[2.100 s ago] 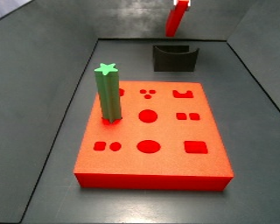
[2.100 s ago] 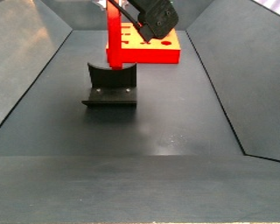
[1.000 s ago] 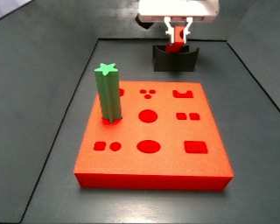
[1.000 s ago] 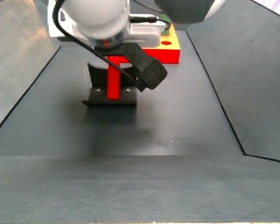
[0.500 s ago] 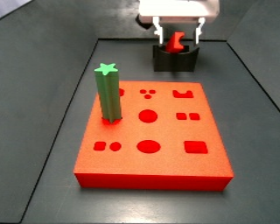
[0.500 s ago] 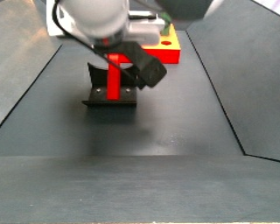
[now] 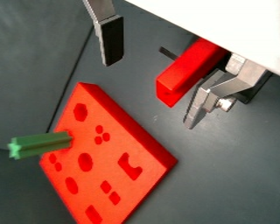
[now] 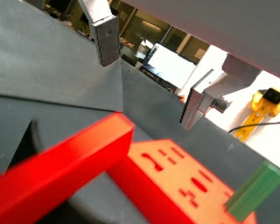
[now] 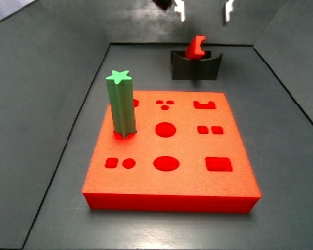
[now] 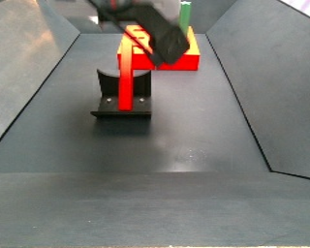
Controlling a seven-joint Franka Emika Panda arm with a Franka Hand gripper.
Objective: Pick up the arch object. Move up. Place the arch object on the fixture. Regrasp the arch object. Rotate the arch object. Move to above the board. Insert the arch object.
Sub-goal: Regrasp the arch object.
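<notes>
Gripper [image 9: 203, 10] hanging open at the top edge in a side view, well above the fixture [image 9: 196, 65], holding nothing. Fingers [image 7: 108, 37] spreading wide apart in both wrist views, silver plates with dark pads, arch object [image 7: 189, 70] lying below them, untouched. Arch object [image 9: 198, 46] resting in the fixture's notch, leaning rather than upright, its upper end free. Standing against the fixture [image 10: 123, 93] as a slim red bar [image 10: 125, 79] when seen from the opposite side. Sitting at the far end of the floor, fixture apart from the board [image 9: 175, 146]. Board lying flat nearer the camera, cut-out holes facing up. Green star-topped post [image 9: 120, 101] rising from the board's far left part, well apart from the arch object. Grey floor [image 10: 184, 145] spreading bare around the fixture on all sides. Sloping grey walls [image 9: 55, 137] closing in left and right.
</notes>
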